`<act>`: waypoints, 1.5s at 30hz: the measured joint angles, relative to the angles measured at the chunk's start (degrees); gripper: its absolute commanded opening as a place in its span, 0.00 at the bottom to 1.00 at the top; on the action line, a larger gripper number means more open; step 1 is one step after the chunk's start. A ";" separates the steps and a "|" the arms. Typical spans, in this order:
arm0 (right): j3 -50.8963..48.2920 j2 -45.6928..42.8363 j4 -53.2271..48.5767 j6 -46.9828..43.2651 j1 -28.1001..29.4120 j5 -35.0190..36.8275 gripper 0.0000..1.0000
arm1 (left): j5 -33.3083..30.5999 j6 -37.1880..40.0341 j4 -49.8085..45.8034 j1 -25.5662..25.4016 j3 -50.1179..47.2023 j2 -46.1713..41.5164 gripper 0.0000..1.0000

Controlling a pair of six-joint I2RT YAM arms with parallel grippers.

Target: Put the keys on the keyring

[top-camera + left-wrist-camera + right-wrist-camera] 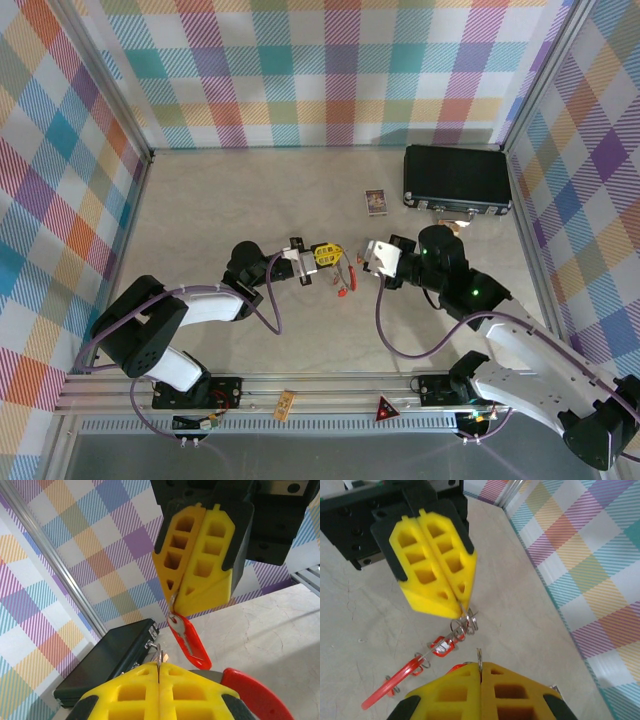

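A: Item, left gripper [462,607]: closed on the keyring [464,625]. The wire coils are pinched at the very fingertips, and the other keys [439,646] dangle from it over the worktop [350,630].

B: Item, right gripper [174,609]: closed on one red key [189,641] by its metal end, nearly tip to tip with the left.

A: Risks?

B: Both holds look shallow. A twist or a pull apart could, I judge, slip the key free or spring the coils. The yellow tips are so close that a misjudged advance would knock them together. The dangling keys may swing and snag.

A: Room?

B: Ample. There is bare worktop all round. The black case [457,180] and picture card [375,203] sit well apart, towards the far right. The checked walls [340,70] are distant.
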 measured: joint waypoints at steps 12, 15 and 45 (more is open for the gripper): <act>0.13 2.29 0.76 -1.60 1.97 1.33 0.00 | -0.02 -0.44 0.00 -0.09 0.02 0.00 0.00; 0.13 2.29 1.60 -1.60 1.97 1.55 0.00 | -0.02 -0.50 0.02 -0.09 0.02 0.00 0.00; -2.71 2.49 6.14 -2.21 4.02 5.09 0.00 | -0.20 -1.73 0.02 -0.09 0.02 0.00 0.00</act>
